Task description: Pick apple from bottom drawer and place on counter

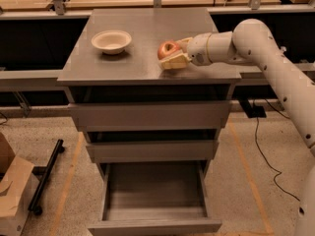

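The red apple with a yellowish patch sits low over the right part of the grey counter, touching or just above it. My gripper reaches in from the right on the white arm and is open around the apple, with one tan finger in front of it and the other behind. The bottom drawer is pulled open below and its grey inside shows nothing in it.
A white bowl stands on the counter's left part. The two wider drawers above the bottom one are closed. A cardboard box and a black stand lie on the floor at left; a cable runs at right.
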Action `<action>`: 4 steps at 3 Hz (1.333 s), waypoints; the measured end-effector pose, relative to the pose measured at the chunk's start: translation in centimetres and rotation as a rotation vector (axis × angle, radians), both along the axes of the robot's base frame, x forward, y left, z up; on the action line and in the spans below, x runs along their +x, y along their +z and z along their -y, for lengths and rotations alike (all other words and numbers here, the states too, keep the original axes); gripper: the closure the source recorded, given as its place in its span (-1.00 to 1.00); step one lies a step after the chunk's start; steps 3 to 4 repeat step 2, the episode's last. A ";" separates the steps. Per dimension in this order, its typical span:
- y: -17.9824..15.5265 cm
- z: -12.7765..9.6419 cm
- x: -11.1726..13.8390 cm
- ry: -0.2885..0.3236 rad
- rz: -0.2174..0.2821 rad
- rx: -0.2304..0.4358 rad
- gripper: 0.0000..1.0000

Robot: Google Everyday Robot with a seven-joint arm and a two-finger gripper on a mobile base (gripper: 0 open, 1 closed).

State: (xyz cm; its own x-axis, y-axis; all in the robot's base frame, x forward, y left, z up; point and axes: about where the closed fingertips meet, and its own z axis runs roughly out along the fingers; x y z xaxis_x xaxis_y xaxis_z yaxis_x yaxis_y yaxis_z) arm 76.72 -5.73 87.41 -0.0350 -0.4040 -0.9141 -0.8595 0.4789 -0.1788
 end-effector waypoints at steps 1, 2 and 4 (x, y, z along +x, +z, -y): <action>-0.1 -0.2 0.0 0.002 -0.001 0.000 -1.00; -0.1 -0.2 0.0 0.003 -0.001 0.000 -1.00; -0.1 -0.2 0.0 0.003 -0.001 0.000 -1.00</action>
